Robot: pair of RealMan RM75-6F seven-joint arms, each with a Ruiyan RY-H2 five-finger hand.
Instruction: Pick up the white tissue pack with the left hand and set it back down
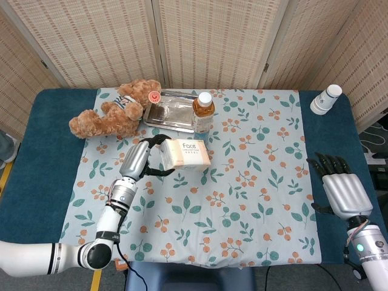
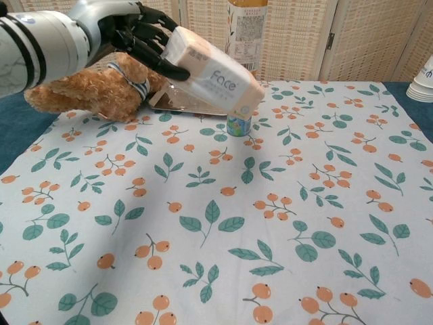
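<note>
The white tissue pack (image 1: pixel 187 154) (image 2: pixel 215 78), printed "Face", hangs in the air well above the floral cloth, tilted. My left hand (image 1: pixel 143 159) (image 2: pixel 139 38) grips it from its left end, black fingers wrapped around it. In the chest view the pack hides part of the bottle behind it. My right hand (image 1: pixel 341 187) rests open, fingers spread, over the blue table edge at the right, far from the pack.
A teddy bear (image 1: pixel 113 112) (image 2: pixel 88 84) lies at the back left. Beside it sits a metal tray (image 1: pixel 171 117), and a drink bottle (image 1: pixel 202 112) (image 2: pixel 245 34) stands just behind the pack. A white paper cup stack (image 1: pixel 326 99) stands at the back right corner.
</note>
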